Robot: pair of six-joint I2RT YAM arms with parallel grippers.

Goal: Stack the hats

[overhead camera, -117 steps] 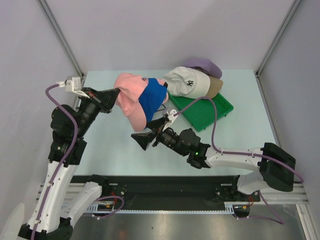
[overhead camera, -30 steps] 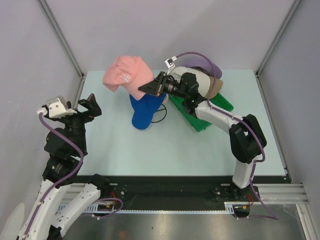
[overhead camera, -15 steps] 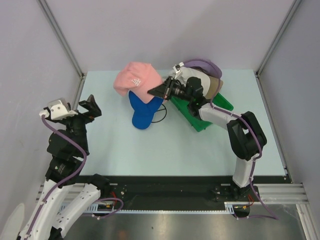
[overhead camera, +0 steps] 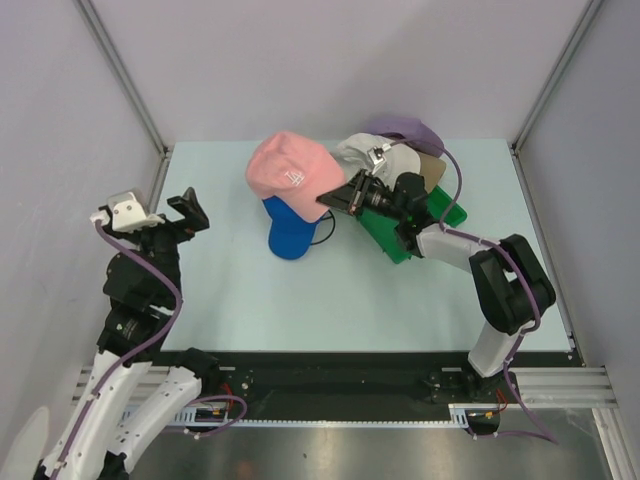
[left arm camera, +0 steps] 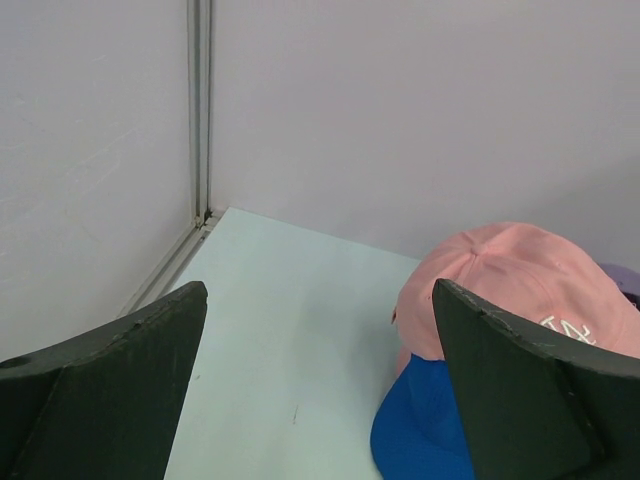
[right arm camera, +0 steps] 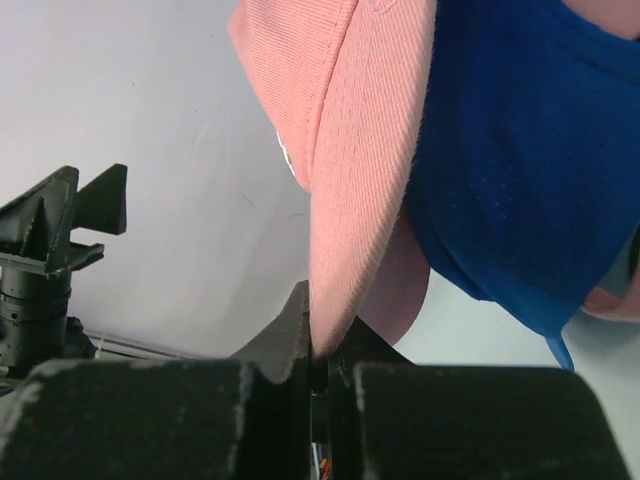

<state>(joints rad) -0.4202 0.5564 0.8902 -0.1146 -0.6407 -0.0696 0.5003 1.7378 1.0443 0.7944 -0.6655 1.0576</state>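
The pink hat (overhead camera: 290,172) hangs tilted over the blue hat (overhead camera: 288,234), which lies on the table with its brim toward me. My right gripper (overhead camera: 337,199) is shut on the pink hat's brim (right arm camera: 365,170), with the blue hat (right arm camera: 520,150) just behind it. The white hat (overhead camera: 352,152), lavender hat (overhead camera: 405,130) and tan hat (overhead camera: 433,168) are piled at the back right behind the right arm. At the left, apart from the hats, my left gripper (overhead camera: 188,212) stands open and empty; its view shows the pink hat (left arm camera: 510,290) above the blue hat (left arm camera: 420,435) past its fingers (left arm camera: 520,390).
A green tray (overhead camera: 440,215) lies under the right arm at the back right. A thin black wire (overhead camera: 324,234) shows beside the blue hat. Grey walls and metal posts close in the table at the back and both sides.
My right gripper has carried the pink hat to the right and lower, over the blue hat. The left arm has shifted slightly and has opened.
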